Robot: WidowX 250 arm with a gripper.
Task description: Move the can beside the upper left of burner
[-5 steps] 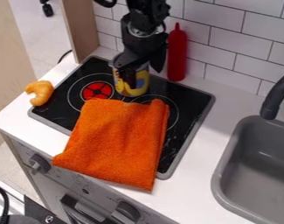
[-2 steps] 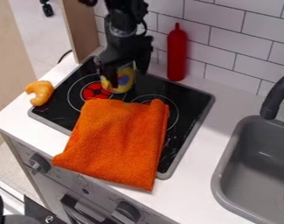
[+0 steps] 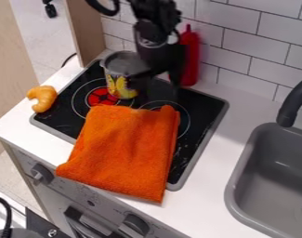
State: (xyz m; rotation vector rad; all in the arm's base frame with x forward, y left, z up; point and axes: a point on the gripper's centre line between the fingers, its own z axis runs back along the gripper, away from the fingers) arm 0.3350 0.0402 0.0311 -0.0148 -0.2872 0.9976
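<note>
Camera view: a black robot gripper (image 3: 158,84) hangs over the back of a black stovetop (image 3: 204,108), its two fingers spread with a gap between them. Just left of the gripper, the can (image 3: 119,79) stands upright over the rear part of the glowing red left burner (image 3: 102,96); whether a finger touches it, I cannot tell. Behind and right of the gripper is a red bottle (image 3: 190,56). Below it in view lies a folded orange cloth (image 3: 125,148); well to its right, a grey sink (image 3: 240,186)

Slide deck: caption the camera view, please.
Black gripper beside a can on the stovetop.
</note>
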